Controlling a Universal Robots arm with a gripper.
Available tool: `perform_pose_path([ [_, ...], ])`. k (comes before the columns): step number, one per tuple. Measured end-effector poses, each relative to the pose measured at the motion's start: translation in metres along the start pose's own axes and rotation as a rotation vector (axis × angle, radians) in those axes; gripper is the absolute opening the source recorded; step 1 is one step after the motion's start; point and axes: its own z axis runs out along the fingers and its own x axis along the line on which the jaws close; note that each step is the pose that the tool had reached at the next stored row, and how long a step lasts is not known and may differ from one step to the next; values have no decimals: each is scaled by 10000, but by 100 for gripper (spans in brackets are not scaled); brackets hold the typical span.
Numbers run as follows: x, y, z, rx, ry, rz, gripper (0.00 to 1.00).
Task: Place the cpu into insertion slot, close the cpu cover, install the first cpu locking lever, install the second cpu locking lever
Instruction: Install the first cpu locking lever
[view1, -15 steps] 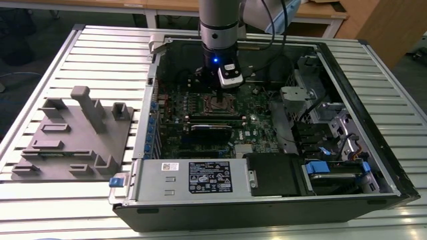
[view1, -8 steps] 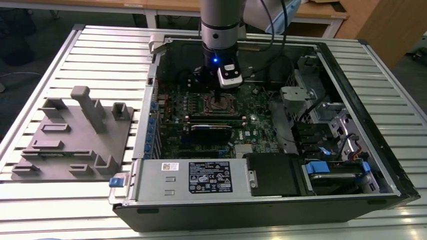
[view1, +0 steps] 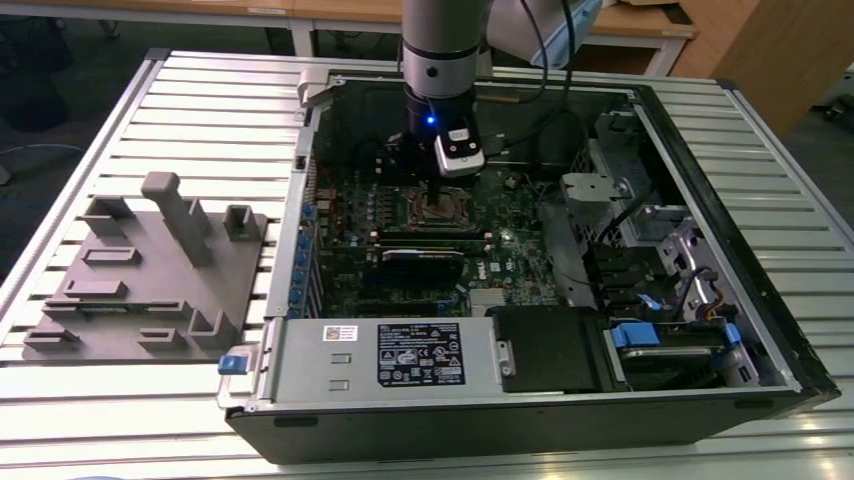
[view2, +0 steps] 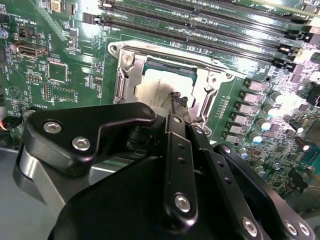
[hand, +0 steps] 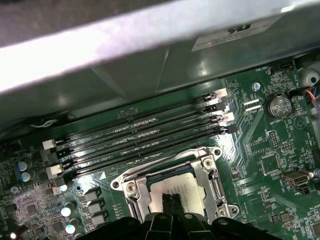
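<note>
Slatted metal table (view1: 160, 110) underneath, carrying an open computer case (view1: 534, 400) laid on its side and, off the case toward the exterior view's left, a grey moulded fixture (view1: 140, 285). Inside the case: green motherboard (view1: 514, 255), a black card (view1: 423, 254) just beside the socket, a labelled power supply (view1: 387, 355) along the near edge, blue-tabbed drive bays (view1: 667, 345) at the corner. Close to the socket in both wrist views, a bank of long black memory slots (hand: 145, 135), a row of small capacitors (view2: 260, 112), and in the first only, a coin battery (hand: 279, 106). Arm column hanging straight over the board, masking part of the socket in the exterior view.

Gripper (view2: 177, 100) down on the socket, fingertips pressed together, seemingly touching the chip's top, though actual contact hard to confirm. Cpu (view2: 159, 90) lying flat in the insertion slot (hand: 150, 197), silver-tan top showing. Cpu cover (view2: 131, 75) lowered around the chip, its frame bordering the window.

Print on labels and board too small to make out.
</note>
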Motion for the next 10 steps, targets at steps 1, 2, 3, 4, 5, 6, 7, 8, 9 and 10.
perform_pose_path([
  [1, 0, 0, 0, -6, 0, -87, 10],
  [2, 0, 0, 0, -11, 0, -171, 10],
  [3, -1, 1, 0, -16, 0, -246, 10],
  [4, -1, 0, 0, -20, 1, -325, 10],
  [5, -1, 0, 0, -24, 1, -391, 10],
  [6, -2, 1, 0, -29, 1, -453, 10],
  [7, -2, 1, 0, -32, 1, -506, 10],
  [8, -4, 1, 0, -35, 0, -549, 10],
  [9, -6, 2, 1, -37, 0, -583, 10],
  [10, -9, 3, 1, -39, 0, -613, 10],
])
